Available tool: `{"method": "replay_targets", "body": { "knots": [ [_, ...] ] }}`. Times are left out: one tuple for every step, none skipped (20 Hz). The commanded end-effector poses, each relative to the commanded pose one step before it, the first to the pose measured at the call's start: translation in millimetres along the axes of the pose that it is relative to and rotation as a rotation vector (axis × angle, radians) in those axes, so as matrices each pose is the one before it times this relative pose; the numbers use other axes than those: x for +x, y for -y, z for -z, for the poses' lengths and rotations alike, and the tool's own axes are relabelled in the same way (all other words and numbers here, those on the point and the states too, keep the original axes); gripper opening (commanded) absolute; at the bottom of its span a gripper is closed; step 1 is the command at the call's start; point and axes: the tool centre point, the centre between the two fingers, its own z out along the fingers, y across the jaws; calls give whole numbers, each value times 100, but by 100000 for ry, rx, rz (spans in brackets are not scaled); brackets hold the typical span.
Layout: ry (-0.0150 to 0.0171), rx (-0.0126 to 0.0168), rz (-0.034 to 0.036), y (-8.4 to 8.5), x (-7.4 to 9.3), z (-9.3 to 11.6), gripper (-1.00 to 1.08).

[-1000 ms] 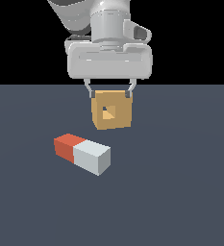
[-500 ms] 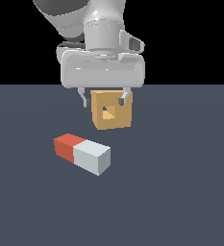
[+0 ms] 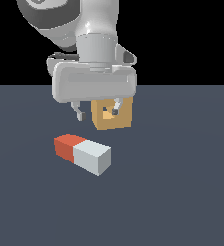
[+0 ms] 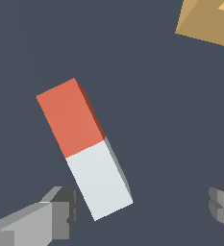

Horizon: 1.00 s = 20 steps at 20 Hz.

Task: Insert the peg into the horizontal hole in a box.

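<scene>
Two grey fingers (image 4: 41, 221) of your gripper (image 3: 96, 113) stand wide apart with nothing between them, ready to straddle the red-orange and white-grey rectangular peg (image 3: 82, 153), which lies flat on the dark slate surface (image 3: 180, 192), near the tan wooden box (image 3: 114, 114) with its small square hole (image 3: 106, 114), so you have room to descend and grasp

the peg (image 3: 82, 153) is half red-orange, half white-grey — the box (image 3: 114, 118) tan, the floor (image 3: 180, 192) slate-blue.
</scene>
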Motion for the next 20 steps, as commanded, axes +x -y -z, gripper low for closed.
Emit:
{"method": "replay_targets", "body": {
  "knots": [
    [-4,-60,6177,507,-280,-667,100],
    [-4,-15,2407,199,-112,-265,100],
    [-4,-15,2409,199,-113,-265,100],
    [-4,-15,2410,199,-114,-266,100],
    [-3,-14,2412,199,-116,-266,100],
    [-3,-14,2416,198,-117,-267,100],
    [-2,-13,2417,198,-119,-268,100],
    [-2,-13,2349,192,-117,-260,100],
    [-2,-12,2229,183,-112,-247,100],
    [-2,-12,2109,173,-106,-234,100],
    [-1,-11,1995,163,-101,-222,100],
    [0,-8,1880,153,-98,-209,100],
    [1,-6,1763,143,-94,-197,100],
    [2,-4,1641,133,-91,-183,100],
    [3,-2,1527,122,-85,-171,100],
    [3,-2,1410,114,-81,-158,100],
    [3,-1,1294,104,-74,-145,100],
    [2,-1,1172,94,-67,-131,100],
    [2,-1,1047,84,-60,-117,100],
    [2,0,921,74,-53,-103,100]
  ]
}}
